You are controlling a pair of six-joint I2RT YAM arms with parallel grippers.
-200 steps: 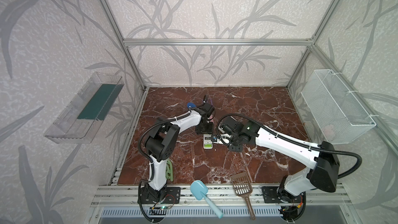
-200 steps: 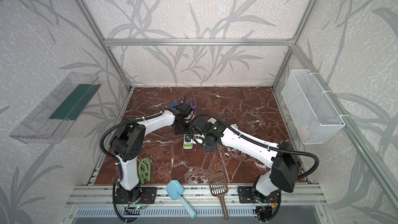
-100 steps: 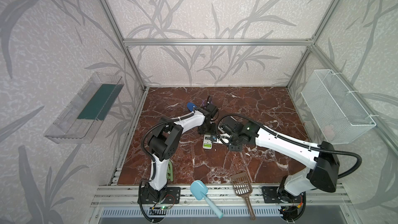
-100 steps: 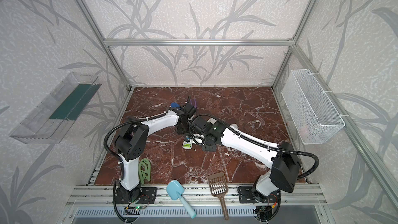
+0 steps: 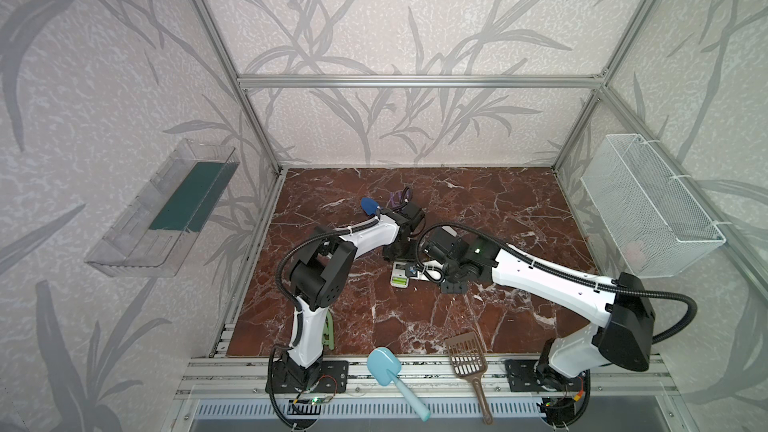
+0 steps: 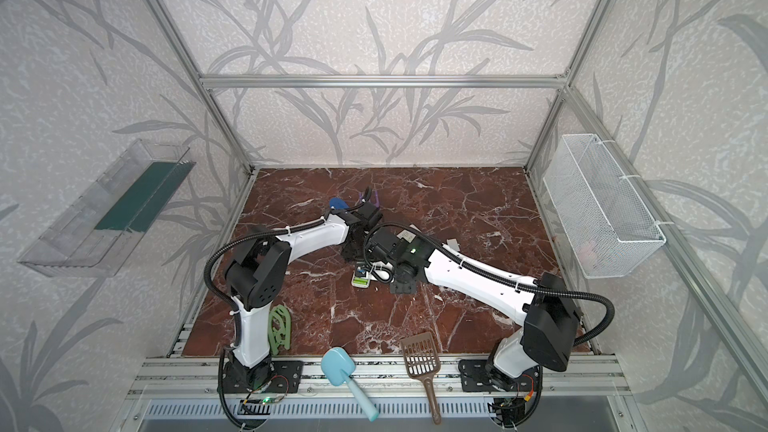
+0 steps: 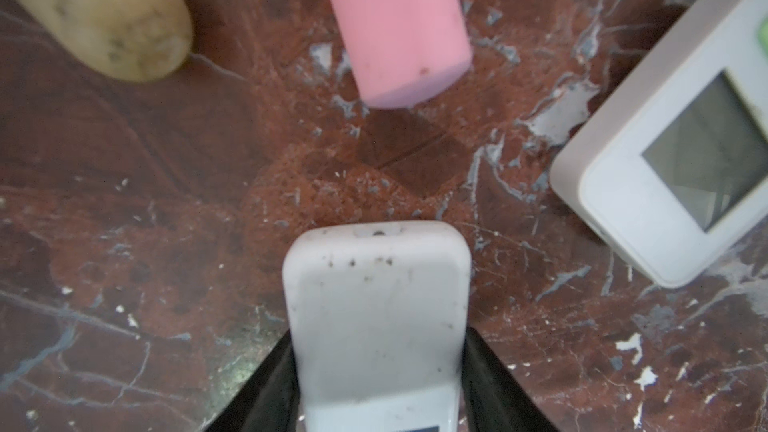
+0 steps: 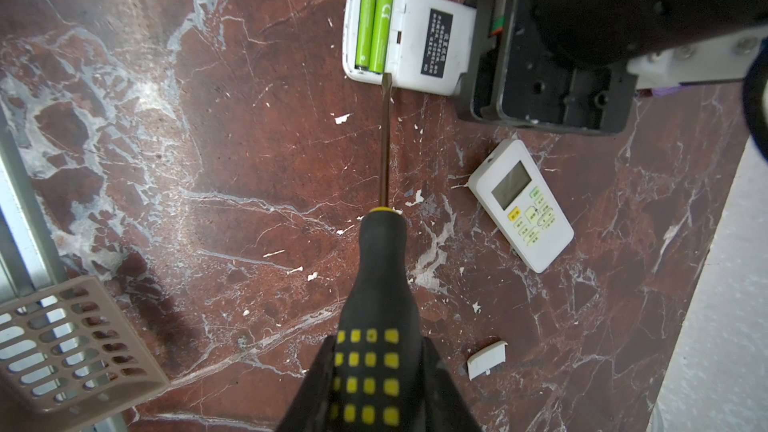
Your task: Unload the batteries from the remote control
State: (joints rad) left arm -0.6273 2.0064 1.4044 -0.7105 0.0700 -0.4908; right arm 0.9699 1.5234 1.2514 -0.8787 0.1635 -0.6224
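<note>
The left tool (image 7: 376, 388) pinched the white remote (image 8: 424, 43), and its dark body hid the remote's far end. Two green batteries (image 8: 372, 31) lay side by side in the remote's open near end on the counter (image 8: 208, 160). The screwdriver (image 8: 384, 243) tip sat right at one battery's end. The right tool (image 8: 370, 384) squeezed its handle. Since a second before, the left arm had leaned a bit right; the remote stayed put.
</note>
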